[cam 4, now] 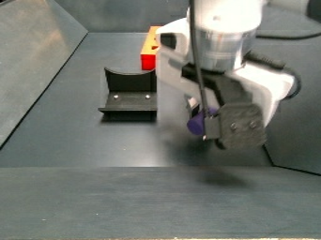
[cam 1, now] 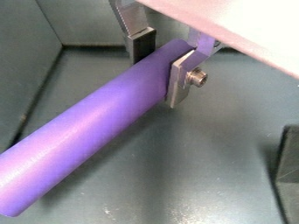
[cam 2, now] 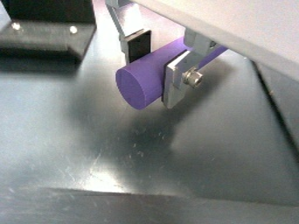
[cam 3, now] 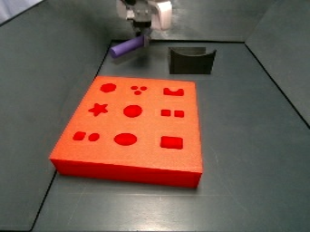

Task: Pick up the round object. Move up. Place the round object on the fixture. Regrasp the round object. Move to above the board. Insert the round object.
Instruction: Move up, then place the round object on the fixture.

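My gripper (cam 1: 162, 66) is shut on the round object, a smooth purple peg (cam 1: 93, 140). It holds the peg lying level across the jaws, near one end; the silver fingers (cam 2: 177, 77) press on both sides. The short end (cam 2: 146, 80) sticks out in a wrist view, with a shadow on the floor below it. In a side view the gripper (cam 3: 140, 32) and peg (cam 3: 125, 46) are behind the orange-red board (cam 3: 133, 122), left of the dark fixture (cam 3: 191, 60). In a side view the gripper (cam 4: 201, 117) stands right of the fixture (cam 4: 128, 94), and the peg (cam 4: 194, 122) is mostly hidden.
Grey walls enclose the dark floor on all sides. The fixture's base plate (cam 2: 41, 35) shows close by in a wrist view. The board's end (cam 4: 149, 49) shows behind the fixture. A dark shape (cam 1: 289, 166) sits at the frame's edge in a wrist view.
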